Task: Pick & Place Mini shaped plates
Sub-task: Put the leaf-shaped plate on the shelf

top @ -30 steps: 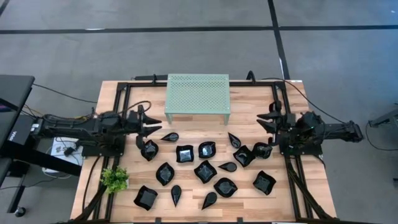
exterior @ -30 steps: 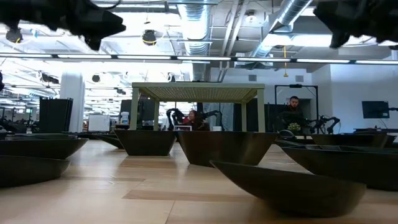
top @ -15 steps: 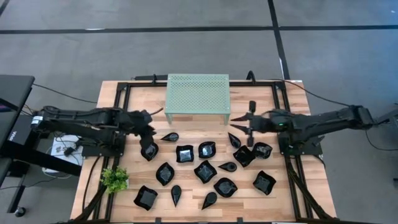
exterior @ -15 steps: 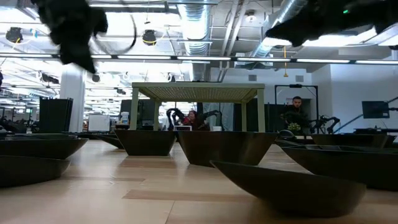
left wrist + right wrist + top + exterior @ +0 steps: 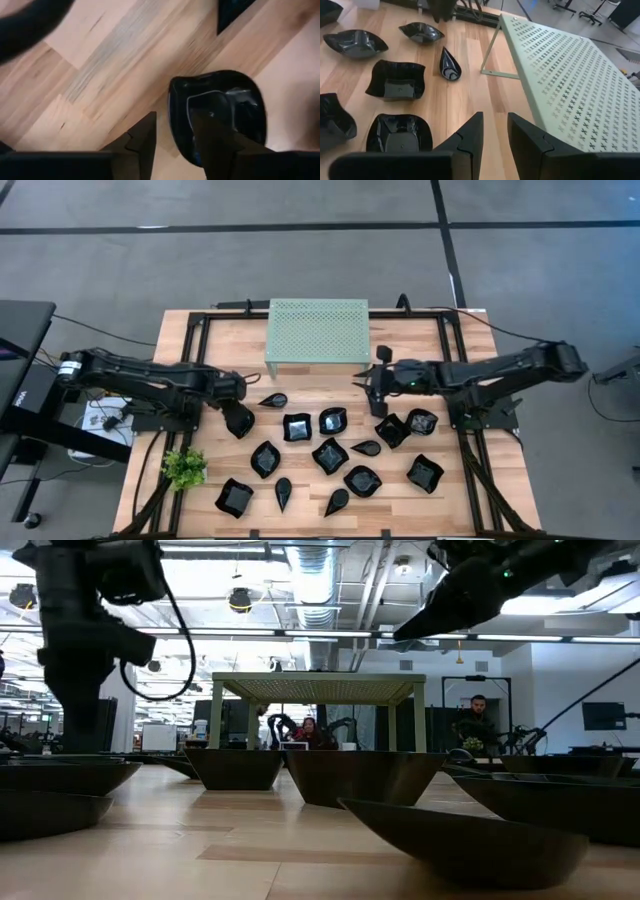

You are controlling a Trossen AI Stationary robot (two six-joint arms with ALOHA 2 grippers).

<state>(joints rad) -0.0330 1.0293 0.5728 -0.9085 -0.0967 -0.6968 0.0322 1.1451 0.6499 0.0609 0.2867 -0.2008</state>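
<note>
Evenly lit from above in the high view — soft, short shadows under the rack (image 5: 318, 331). Backlit in the low view by bright ceiling strips (image 5: 300, 635), with near plates (image 5: 470, 840) blurred. Motion-smeared at the left wrist — glare on one glossy plate (image 5: 220, 112).

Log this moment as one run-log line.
left gripper: open, straddling rim of a mini plate | right gripper: open, empty, beside green rack | rack top: no plates

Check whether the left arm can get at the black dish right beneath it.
Probably yes: the left gripper hangs over that black dish, fingers apart astride its rim, nothing in between.
</note>
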